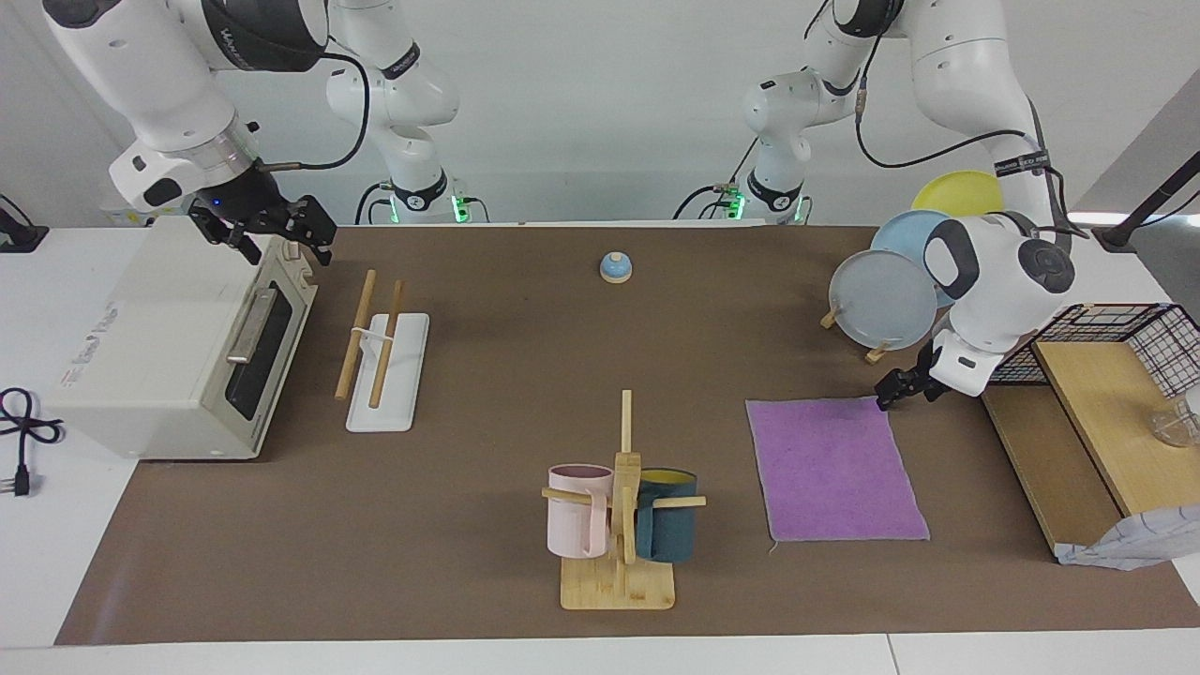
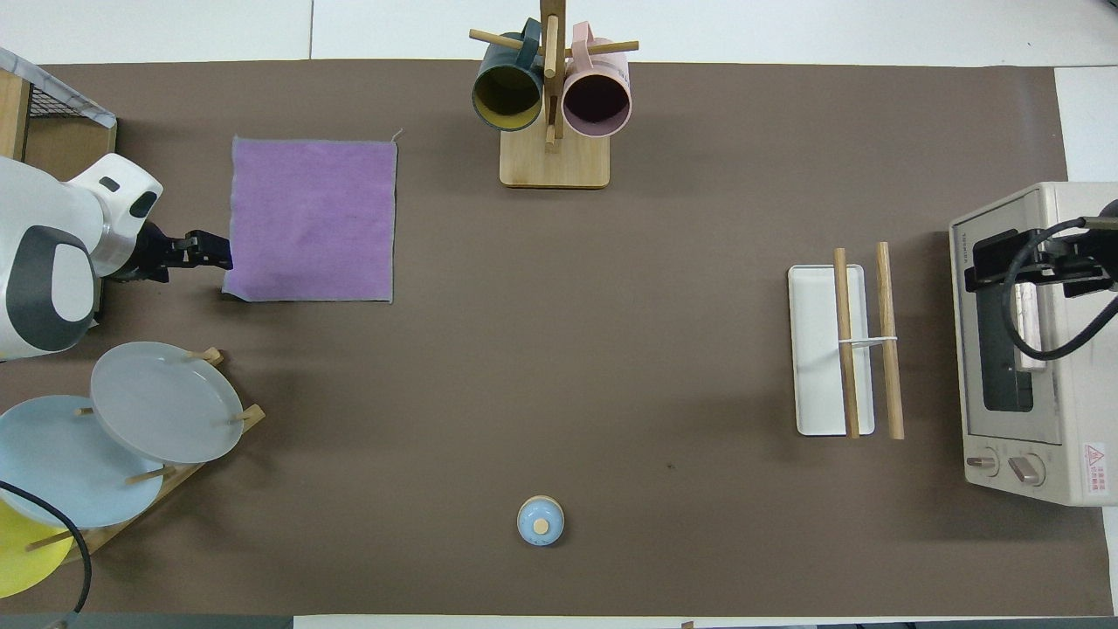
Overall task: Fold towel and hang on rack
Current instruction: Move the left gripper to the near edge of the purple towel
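The purple towel [image 1: 834, 469] lies flat toward the left arm's end of the table, by its edge farthest from the robots. The left gripper [image 1: 887, 397] sits low at the towel's corner nearest the robots; its jaws are spread. The right gripper [image 1: 281, 230] waits over the toaster oven [image 1: 178, 347], jaws apart, beside the rack [image 1: 380, 361].

L gripper [image 1: 889, 397] low at towel [image 1: 833, 468] corner nearest plates; R gripper [image 1: 274, 236] over toaster oven [image 1: 178, 347].
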Tool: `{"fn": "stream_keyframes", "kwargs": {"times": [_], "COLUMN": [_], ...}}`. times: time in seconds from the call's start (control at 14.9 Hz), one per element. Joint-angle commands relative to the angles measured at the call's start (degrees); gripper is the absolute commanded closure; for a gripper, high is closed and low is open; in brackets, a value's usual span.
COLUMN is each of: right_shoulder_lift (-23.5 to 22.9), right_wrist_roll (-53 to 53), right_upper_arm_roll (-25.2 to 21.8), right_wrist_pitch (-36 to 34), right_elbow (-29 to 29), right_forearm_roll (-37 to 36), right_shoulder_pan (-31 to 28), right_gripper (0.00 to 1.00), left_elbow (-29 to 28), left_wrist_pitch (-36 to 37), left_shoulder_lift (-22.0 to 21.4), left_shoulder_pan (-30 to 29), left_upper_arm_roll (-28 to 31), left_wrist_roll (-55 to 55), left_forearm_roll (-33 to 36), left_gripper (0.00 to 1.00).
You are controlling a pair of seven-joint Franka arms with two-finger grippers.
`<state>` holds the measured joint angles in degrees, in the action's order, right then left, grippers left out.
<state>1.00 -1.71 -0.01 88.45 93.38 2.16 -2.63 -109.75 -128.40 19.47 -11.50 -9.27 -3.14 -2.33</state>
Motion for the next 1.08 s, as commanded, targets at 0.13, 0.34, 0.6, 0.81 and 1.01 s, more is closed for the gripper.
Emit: {"fn": "stream_keyframes", "kwargs": {"times": [0.13, 0.34, 0.6, 0.81, 1.01], "right_shoulder_lift": [0.6, 0.6, 0.6, 0.6, 0.6], "right_wrist_roll": [1.2, 1.2, 1.2, 1.4, 1.8], "right_upper_arm_roll": [0.0, 0.1, 0.0, 0.0, 0.2], "right_wrist_pitch": [0.1, 0.1, -0.1, -0.5, 0.2], "right_elbow": [0.8, 0.8, 0.8, 0.9, 0.9], "right_forearm_roll": [0.7, 0.7, 0.8, 0.8, 1.5], "right_shoulder_pan": [-0.4, -0.4, -0.7, -0.7, -0.4], "right_gripper": [0.0, 0.0, 0.0, 0.0, 0.0], "left_elbow": [1.7, 1.6, 1.6, 1.6, 1.7], "left_wrist_pitch": [-1.0, -1.1, -0.5, -0.3, -0.2], "left_shoulder_lift": [2.1, 3.1, 3.1, 3.1, 3.1], "left_shoulder_pan": [0.5, 0.6, 0.6, 0.8, 0.8], "left_upper_arm_roll": [0.0, 0.0, 0.0, 0.0, 0.0], "left_wrist_roll": [1.1, 1.0, 0.9, 0.9, 0.9], "left_forearm_roll": [-2.9, -3.0, -3.4, -4.0, -3.9], "left_gripper": [0.3, 0.36, 0.45, 0.61, 0.8]}}
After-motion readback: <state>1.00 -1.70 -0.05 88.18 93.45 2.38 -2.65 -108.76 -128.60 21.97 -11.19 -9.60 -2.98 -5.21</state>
